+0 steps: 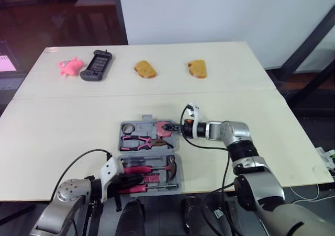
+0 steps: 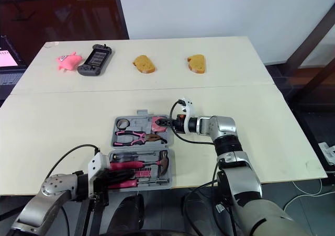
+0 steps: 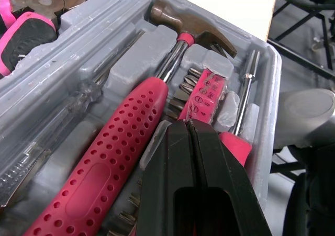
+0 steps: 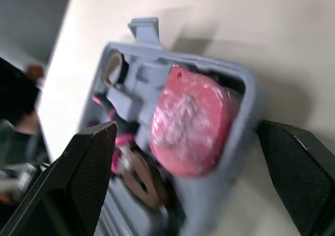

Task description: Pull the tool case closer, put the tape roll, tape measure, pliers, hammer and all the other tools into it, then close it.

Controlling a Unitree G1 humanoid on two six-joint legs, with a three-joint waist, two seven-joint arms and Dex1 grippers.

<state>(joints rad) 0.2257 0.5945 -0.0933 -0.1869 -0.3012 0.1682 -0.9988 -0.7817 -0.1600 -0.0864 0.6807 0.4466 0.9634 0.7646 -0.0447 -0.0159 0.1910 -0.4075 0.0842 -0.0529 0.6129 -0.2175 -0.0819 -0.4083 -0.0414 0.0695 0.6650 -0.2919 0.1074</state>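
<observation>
Pink tape measure [image 4: 191,123] may sit proud and block the tool case [image 3: 131,63] closing; my right jaws open, left jaws closed.

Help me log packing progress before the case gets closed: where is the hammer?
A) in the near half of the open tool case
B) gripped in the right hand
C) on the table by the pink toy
A: the hammer lies in the near half of the open tool case, its pink handle in a moulded slot, and the right hand is open at the far half.
</observation>
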